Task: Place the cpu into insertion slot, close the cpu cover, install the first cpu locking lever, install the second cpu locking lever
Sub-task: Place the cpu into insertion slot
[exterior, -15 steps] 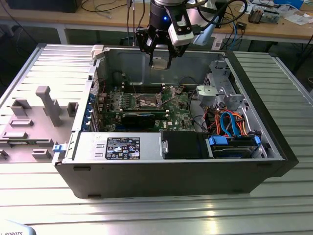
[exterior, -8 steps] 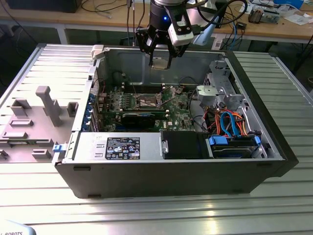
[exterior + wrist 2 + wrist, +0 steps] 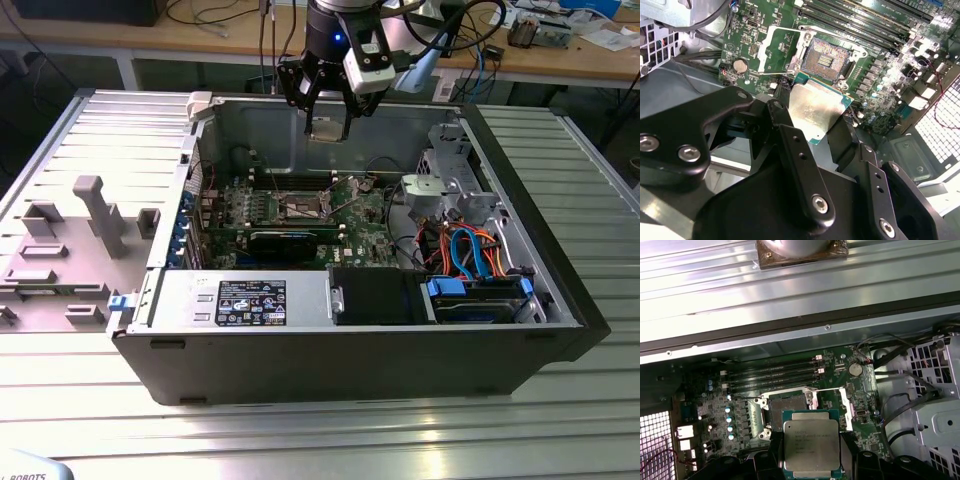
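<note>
Gripper [image 3: 328, 118]: clamping on the cpu [image 3: 811, 445] by two opposite edges, metal top facing the wrist cams; hanging over the open case, above the board.
Surface [image 3: 300, 430]: ribbed metal, carrying the PC case and a grey fixture tray [image 3: 60, 250] at the exterior view's left w/ upright blocks standing on it.
PC case [image 3: 300, 350]: lying on its side, lid off; holding the motherboard [image 3: 360, 215], a labelled power unit at the front, and a drive cage w/ blue and orange cables [image 3: 470, 250] at the exterior view's right.
Motherboard: green, carrying long memory slots [image 3: 775, 372] beside the socket.
Insertion slot [image 3: 826, 57]: sitting bare, contacts showing, nothing in it.
Cpu cover [image 3: 800, 50]: lying swung open, just beside the slot.
Step in hand: step 1, cpu going to the slot; chip is near it but apart, not seated. Cover and both levers not done, judging by the open frame.
Calls for: prob. squaring the chip's edges w/ the socket rim, keeping it level, and easing it in w/o scraping the contacts.
Levers: too thin to place for sure.
</note>
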Robot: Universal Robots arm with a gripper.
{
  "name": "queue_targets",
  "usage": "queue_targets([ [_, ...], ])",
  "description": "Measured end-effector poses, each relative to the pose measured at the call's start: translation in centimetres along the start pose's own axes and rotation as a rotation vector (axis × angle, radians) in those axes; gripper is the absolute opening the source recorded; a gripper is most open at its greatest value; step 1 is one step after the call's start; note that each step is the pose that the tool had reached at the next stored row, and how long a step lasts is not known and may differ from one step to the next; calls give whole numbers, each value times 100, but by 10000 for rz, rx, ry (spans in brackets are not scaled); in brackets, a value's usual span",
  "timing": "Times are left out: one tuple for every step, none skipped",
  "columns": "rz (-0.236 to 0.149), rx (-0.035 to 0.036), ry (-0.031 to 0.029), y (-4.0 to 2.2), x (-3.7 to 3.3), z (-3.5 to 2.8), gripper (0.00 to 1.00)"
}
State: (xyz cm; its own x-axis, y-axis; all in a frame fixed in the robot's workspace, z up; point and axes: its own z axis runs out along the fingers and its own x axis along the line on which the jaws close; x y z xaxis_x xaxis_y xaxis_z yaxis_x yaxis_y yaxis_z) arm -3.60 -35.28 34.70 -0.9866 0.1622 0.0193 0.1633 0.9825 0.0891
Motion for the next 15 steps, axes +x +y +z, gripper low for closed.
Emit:
queue_targets([
  [8, 0, -1, 0, 0, 0, 54],
  [23, 0, -2, 0, 0, 0, 54],
  [45, 0, -4, 0, 0, 0, 54],
  [56, 0, -5, 0, 0, 0, 54],
  [67, -1, -6, 0, 0, 1, 54],
  [81, -1, -7, 0, 0, 1, 54],
  [103, -1, -9, 0, 0, 1, 54],
  [120, -1, -10, 0, 0, 1, 54],
  [138, -2, -12, 0, 0, 1, 54],
  [154, -3, -14, 0, 0, 2, 54],
  [169, -2, -15, 0, 0, 2, 54],
  [186, -3, -16, 0, 0, 2, 54],
  [195, -3, -18, 0, 0, 3, 54],
  [203, -3, -18, 0, 0, 3, 54],
  [210, -3, -19, 0, 0, 3, 54],
])
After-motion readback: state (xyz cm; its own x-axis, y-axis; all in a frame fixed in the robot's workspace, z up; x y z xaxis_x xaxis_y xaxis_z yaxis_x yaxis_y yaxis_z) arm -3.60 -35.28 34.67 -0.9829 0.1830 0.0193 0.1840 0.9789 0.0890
